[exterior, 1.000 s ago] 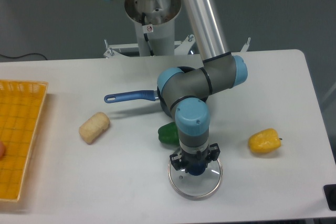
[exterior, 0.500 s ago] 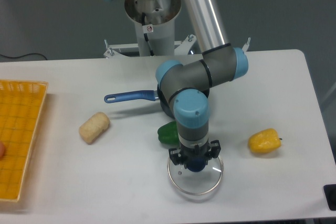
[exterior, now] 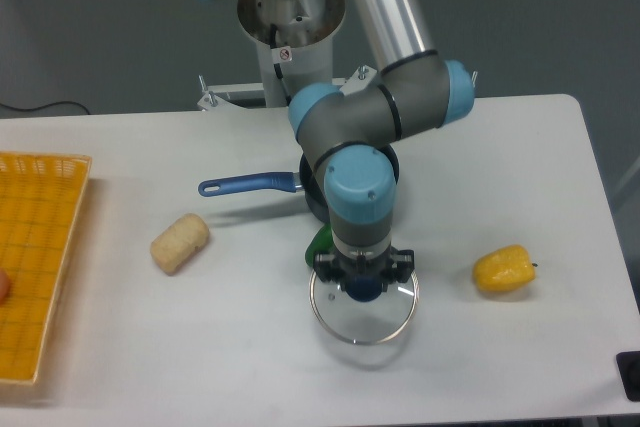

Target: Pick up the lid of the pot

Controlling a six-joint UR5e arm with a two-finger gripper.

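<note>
The gripper [exterior: 364, 269] points down from the arm, closed around the dark knob of the pot lid [exterior: 362, 327]. This lid is clear glass with a shiny metal rim, and it hangs a little above the white table, roughly level. Gripper fingers hide part of the knob and the lid's far edge.
Behind the gripper is a dark pan [exterior: 311, 192] with a blue handle [exterior: 248, 184] pointing left. A green object [exterior: 320, 245] is partly hidden by the gripper. A yellow pepper-like item [exterior: 504, 269] lies right, a tan item [exterior: 180, 243] left, and a yellow basket [exterior: 38, 267] far left.
The gripper and lid have risen together and shifted slightly left. The lid's rim sits higher in view than before, while the other objects have not moved.
</note>
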